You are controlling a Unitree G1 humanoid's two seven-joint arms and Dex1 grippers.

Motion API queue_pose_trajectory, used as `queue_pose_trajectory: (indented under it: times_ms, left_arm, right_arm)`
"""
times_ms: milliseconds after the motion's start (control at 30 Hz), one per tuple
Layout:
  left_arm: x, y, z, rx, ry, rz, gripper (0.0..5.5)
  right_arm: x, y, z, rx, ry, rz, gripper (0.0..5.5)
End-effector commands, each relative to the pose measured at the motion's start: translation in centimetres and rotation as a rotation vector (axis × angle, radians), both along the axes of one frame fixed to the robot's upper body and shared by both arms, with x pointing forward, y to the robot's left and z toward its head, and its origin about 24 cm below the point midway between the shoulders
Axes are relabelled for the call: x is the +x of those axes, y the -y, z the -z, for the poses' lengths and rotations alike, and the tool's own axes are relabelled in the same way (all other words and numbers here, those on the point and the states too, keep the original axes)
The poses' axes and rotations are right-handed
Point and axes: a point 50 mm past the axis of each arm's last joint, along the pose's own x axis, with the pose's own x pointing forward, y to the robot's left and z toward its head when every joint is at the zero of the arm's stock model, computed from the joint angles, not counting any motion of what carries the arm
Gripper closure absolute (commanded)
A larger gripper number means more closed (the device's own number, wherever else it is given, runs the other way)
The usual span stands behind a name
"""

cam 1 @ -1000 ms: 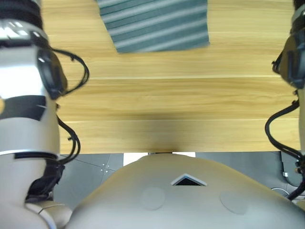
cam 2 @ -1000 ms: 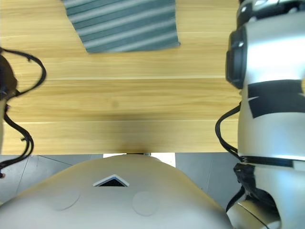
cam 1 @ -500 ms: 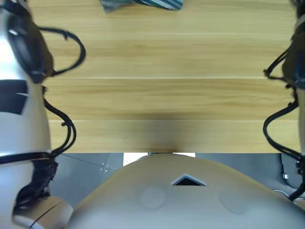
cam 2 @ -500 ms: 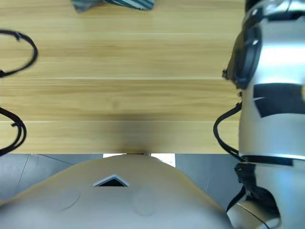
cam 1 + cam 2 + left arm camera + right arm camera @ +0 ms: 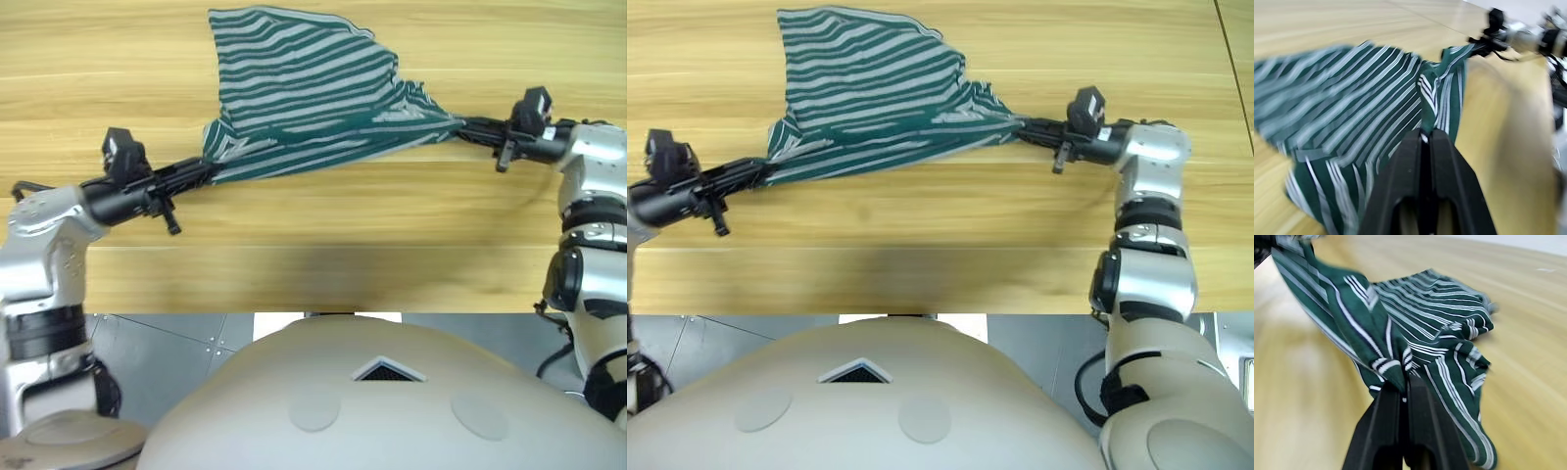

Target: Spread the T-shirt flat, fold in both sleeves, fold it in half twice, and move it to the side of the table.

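Note:
A green T-shirt [image 5: 299, 88] with pale stripes lies rumpled on the wooden table [image 5: 323, 211], its near edge pulled taut between both arms. My left gripper [image 5: 208, 170] is shut on the shirt's left corner, low over the table. My right gripper [image 5: 460, 125] is shut on the opposite right corner. In the left wrist view the black fingers [image 5: 1415, 161] pinch the striped cloth [image 5: 1352, 117], with the other arm far off. In the right wrist view the fingers [image 5: 1400, 406] clamp a fold of the shirt [image 5: 1420, 323].
The table's front edge [image 5: 323, 311] runs across the lower part of the head views, with grey floor [image 5: 176, 338] below it. Bare wood lies between the shirt and that edge.
The head camera has stayed still; the arms and shirt moved. The shirt was held up in the air a second ago; now both grippers hold its near corners, stretched apart, and the cloth is bunched.

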Motion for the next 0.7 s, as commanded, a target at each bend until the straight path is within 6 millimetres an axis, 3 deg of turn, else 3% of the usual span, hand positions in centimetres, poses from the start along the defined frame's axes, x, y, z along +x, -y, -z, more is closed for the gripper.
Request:
queue_pose_trajectory:
  times_ms: [33, 133, 233, 433, 500, 633, 700]
  left_arm:
    - [-3.0, 0.4, 4.2, 0.283, -0.024, 0.094, 5.48]
    - [-4.5, -0.1, 7.1, 0.500, 0.050, 0.187, 5.48]
    - [-6.3, 0.3, 8.3, 0.560, 0.129, 0.276, 5.48]
    - [-9.2, 1.7, 7.1, 0.579, 0.311, 0.363, 4.51]
    - [-9.1, 1.9, 6.2, 0.569, 0.377, 0.331, 4.16]
    - [-8.1, 2.4, 3.8, 0.554, 0.524, 0.251, 3.39]
    - [-7.7, 2.8, 3.0, 0.545, 0.577, 0.236, 3.35]
  right_arm:
    - [-3.4, 0.0, 2.2, -0.221, -0.042, -0.119, 5.50]
    - [-4.8, -0.3, 2.6, -0.262, -0.047, -0.155, 5.50]
    - [-6.2, -0.2, 2.2, -0.284, -0.051, -0.183, 5.50]
    - [-8.5, 2.5, 1.4, -0.348, -0.132, -0.133, 5.50]
    - [-9.1, 2.8, 1.3, -0.354, -0.154, -0.138, 5.03]
    - [-9.7, 1.5, 0.2, -0.321, -0.149, -0.219, 4.23]
    - [-10.5, 0.4, -0.3, -0.293, -0.158, -0.297, 4.19]
